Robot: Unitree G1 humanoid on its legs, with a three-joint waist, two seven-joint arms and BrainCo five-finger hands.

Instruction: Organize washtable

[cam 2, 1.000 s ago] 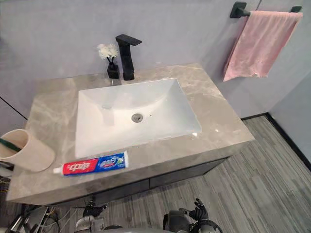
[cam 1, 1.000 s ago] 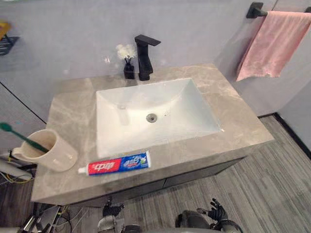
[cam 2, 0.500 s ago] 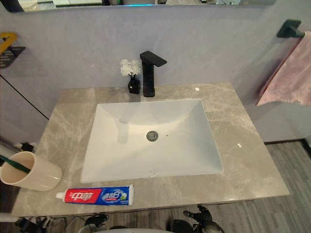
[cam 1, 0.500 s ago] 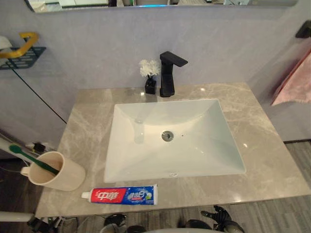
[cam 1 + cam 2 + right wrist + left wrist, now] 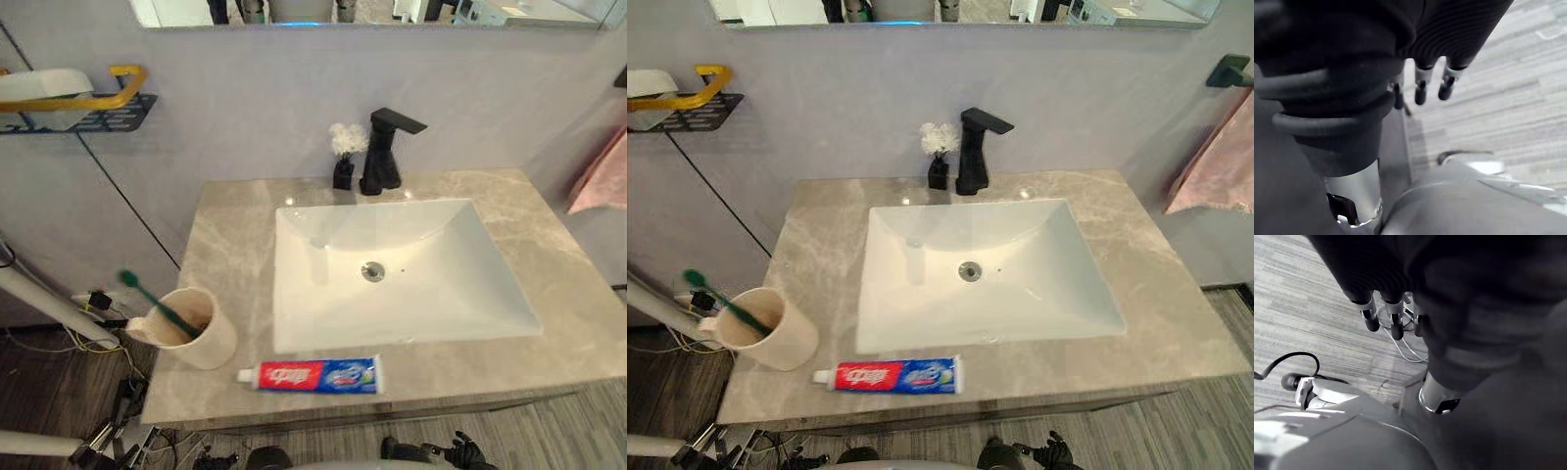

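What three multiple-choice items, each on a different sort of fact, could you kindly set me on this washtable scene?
1. Where does the toothpaste tube lie?
A) on the countertop before the sink
B) inside the sink
C) on the wall shelf

2. What colour is the faucet?
A) white
B) black
C) gold

3. How is the green toothbrush placed?
A) flat on the countertop
B) held in a hand
C) leaning in the beige cup

Answers:
1 A, it lies flat along the countertop's front edge.
2 B, it stands black behind the sink.
3 C, its head sticks out over the cup's rim.
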